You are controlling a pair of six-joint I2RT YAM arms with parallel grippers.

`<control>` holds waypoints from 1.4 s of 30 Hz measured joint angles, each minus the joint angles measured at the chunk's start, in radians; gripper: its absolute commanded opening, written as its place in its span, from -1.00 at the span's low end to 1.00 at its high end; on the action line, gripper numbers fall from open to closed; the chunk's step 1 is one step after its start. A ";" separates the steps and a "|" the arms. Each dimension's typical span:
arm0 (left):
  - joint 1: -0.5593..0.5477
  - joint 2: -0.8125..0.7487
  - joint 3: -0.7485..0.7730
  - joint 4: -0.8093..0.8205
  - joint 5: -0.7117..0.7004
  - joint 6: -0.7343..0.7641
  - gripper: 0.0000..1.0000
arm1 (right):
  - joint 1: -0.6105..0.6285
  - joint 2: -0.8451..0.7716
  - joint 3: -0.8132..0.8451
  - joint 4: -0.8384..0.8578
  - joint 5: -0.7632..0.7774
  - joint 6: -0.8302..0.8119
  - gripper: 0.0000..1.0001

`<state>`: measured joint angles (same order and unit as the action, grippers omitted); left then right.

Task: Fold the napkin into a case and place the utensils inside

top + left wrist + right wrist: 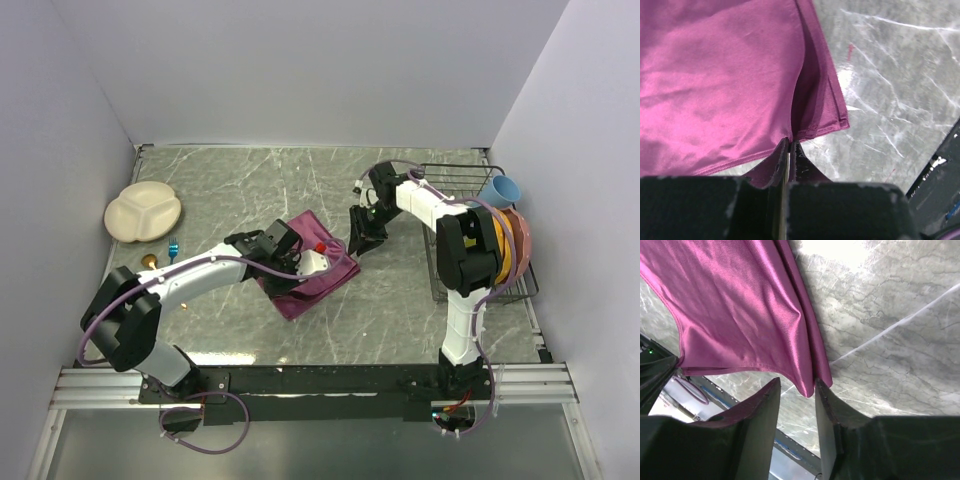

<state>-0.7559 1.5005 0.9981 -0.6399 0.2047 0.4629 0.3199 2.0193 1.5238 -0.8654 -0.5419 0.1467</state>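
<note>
The maroon-purple napkin (303,296) lies folded over at the table's middle. It covers only the left part of each wrist view (735,305). My left gripper (322,266) is over it, and its jaws (789,145) are shut on the cloth's near edge. My right gripper (360,243) is at the napkin's right corner. Its jaws (797,385) are open, with the cloth's corner tip hanging between the fingers, unclamped. The blue fork (173,247) and gold spoon (149,261) lie at the far left, just below the plate.
A cream divided plate (143,212) sits at the left. A black wire rack (470,180) at the right holds a blue cup (500,188) and stacked dishes (515,245). White walls close in the grey marble table (240,180).
</note>
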 measured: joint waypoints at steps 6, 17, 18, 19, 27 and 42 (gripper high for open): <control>0.000 0.019 0.012 -0.018 0.035 0.034 -0.70 | 0.000 0.022 0.000 0.007 0.001 -0.012 -0.52; 0.000 0.037 0.003 0.010 0.052 0.026 -0.98 | 0.000 0.055 -0.010 0.015 0.002 -0.026 -0.74; 0.000 0.037 0.003 0.013 0.052 0.024 -0.98 | 0.000 0.055 -0.012 0.016 0.002 -0.027 -0.74; 0.004 0.037 0.003 0.016 0.052 0.024 -0.98 | 0.000 0.055 -0.014 0.016 0.003 -0.030 -0.74; 0.123 0.130 0.140 0.018 0.066 0.054 -0.97 | 0.000 0.055 -0.026 0.020 0.003 -0.037 -0.77; 0.242 0.443 0.478 0.056 0.091 0.148 -0.90 | 0.000 0.064 -0.027 0.044 0.003 -0.032 -0.79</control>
<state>-0.5137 1.9438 1.4765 -0.5838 0.2958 0.6106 0.3202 2.0838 1.4963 -0.8211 -0.5385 0.1150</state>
